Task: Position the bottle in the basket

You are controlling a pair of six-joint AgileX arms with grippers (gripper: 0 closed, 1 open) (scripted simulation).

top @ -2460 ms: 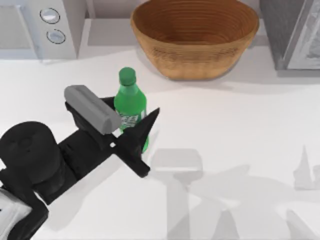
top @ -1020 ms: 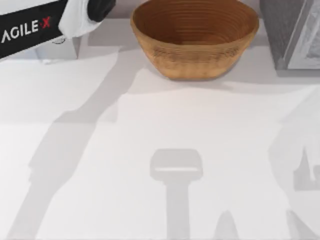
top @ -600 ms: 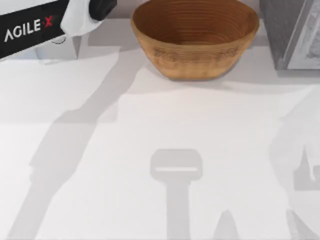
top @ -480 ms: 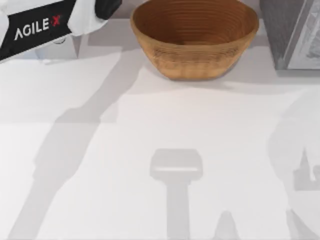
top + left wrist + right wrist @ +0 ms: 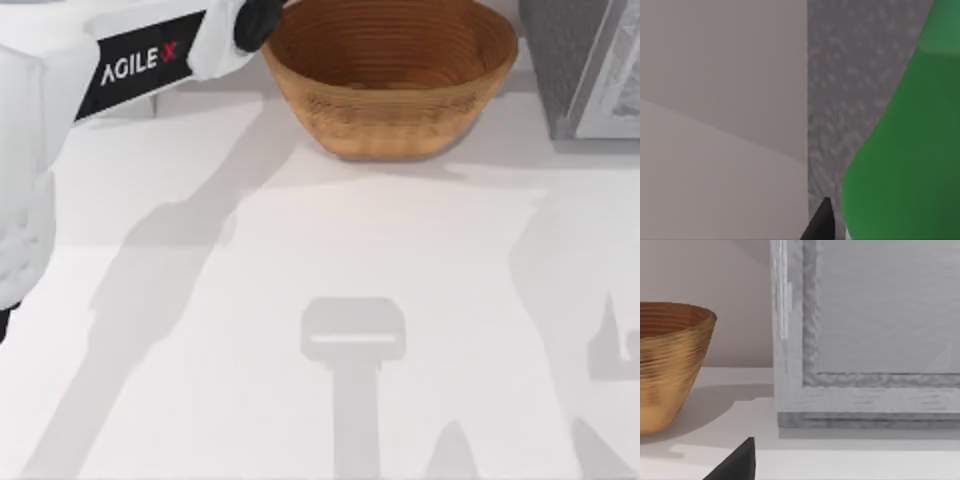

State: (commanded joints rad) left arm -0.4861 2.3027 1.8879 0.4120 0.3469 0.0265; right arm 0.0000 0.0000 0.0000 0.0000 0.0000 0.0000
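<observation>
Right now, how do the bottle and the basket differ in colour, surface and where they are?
Colour: the bottle is bright green, the basket tan-brown. Surface: the bottle looks smooth and plain, the basket is woven with ribbed rings inside. Place: the bottle sits close against the left claw's finger in the left wrist view, off the table, while the basket stands on the table at its far edge, with nothing visible inside it. Both have rounded bodies.
</observation>
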